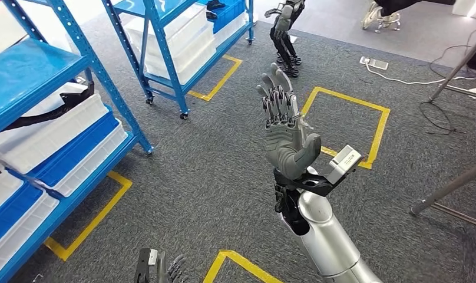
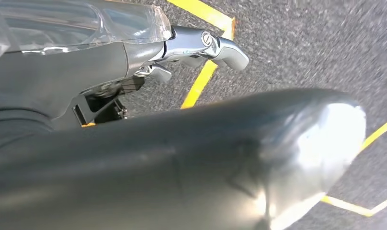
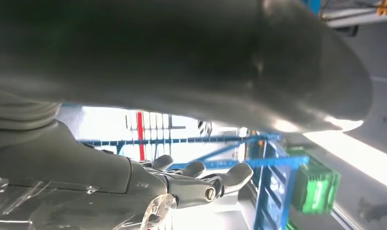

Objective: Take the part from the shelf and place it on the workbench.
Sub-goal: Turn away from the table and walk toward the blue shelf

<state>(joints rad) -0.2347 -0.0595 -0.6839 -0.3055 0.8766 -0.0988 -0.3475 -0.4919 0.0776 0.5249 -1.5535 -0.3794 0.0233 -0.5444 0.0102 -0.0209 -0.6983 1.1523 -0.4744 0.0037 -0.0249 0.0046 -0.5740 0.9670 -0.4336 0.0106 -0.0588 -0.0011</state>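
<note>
Your left hand hangs low, grip unreadable | right hand raised, fingers spread, empty, ready to reach | shelf left, part untouched

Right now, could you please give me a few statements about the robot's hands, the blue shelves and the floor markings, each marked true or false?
1. The raised right hand holds nothing, its fingers spread. True.
2. The blue metal shelf rack on the left carries white plastic bins. True.
3. The right hand grips a black part. False: it is bare; a black curved part lies on a bin in the left rack.
4. The floor is grey carpet marked with yellow tape outlines. True.
5. The left hand is raised to the shelf. False: it hangs low, near the floor.
</note>
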